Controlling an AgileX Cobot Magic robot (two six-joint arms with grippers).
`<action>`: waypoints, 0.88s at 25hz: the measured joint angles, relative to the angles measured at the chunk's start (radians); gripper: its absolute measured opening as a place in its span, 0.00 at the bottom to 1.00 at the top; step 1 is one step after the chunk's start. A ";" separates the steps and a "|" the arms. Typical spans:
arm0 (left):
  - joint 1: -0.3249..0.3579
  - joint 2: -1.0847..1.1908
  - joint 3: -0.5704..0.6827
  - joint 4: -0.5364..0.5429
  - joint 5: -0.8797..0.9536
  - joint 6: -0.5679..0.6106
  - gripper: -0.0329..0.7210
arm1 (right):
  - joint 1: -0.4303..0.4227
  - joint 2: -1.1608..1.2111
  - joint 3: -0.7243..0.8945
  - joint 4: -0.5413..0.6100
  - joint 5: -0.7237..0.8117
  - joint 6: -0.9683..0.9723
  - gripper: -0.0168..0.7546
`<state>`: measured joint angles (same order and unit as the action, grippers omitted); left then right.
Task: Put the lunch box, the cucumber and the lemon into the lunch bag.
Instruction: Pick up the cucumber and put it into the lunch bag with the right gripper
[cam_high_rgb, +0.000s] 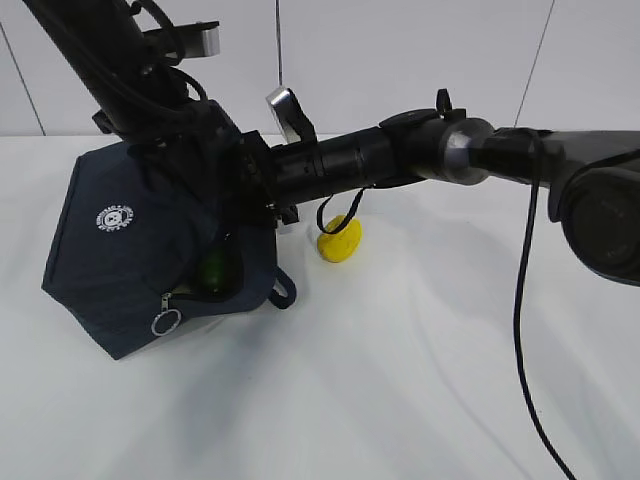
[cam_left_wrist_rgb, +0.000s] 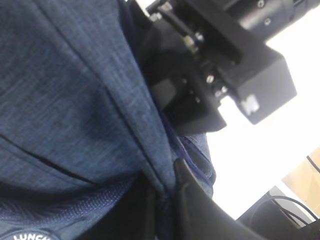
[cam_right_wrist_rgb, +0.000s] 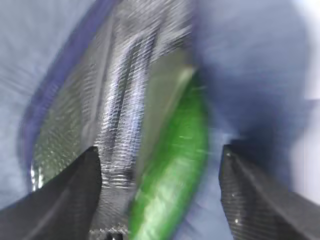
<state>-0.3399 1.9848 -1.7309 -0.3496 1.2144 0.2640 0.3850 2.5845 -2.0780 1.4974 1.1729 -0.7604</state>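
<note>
Woven cloth, glossy rind, matt plastic

The lunch bag (cam_high_rgb: 120, 250) is seen in matt woven navy fabric; the cucumber (cam_right_wrist_rgb: 175, 170) is shown glossy and smooth.

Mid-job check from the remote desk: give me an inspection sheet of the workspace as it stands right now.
Surface: white table, bare in front.
Lunch bag: navy lunch bag on its side at the left, mouth toward the middle, zipper ring pull at the lower edge.
Cucumber: cucumber lies inside the bag mouth.
Lemon: lemon on the table right of the bag, not yet packed.
Lunch box: not clearly seen.
Clutter: nothing seen.
Grippers: left gripper pinches the bag's fabric; right gripper open at the bag mouth, fingers either side of the cucumber.
Cables: black cable hangs from the right arm.
Surroundings: white panelled wall.
</note>
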 joint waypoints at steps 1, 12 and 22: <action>0.000 0.000 0.000 0.000 0.000 0.000 0.07 | -0.005 0.000 0.000 -0.009 0.002 0.007 0.74; 0.000 0.000 0.000 0.000 0.000 0.000 0.07 | -0.110 -0.046 0.000 -0.149 0.008 0.086 0.74; 0.000 0.000 0.000 0.000 0.000 0.000 0.07 | -0.151 -0.127 0.000 -0.501 0.025 0.273 0.74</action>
<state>-0.3399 1.9848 -1.7309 -0.3496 1.2144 0.2640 0.2338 2.4576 -2.0780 0.9967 1.1975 -0.4872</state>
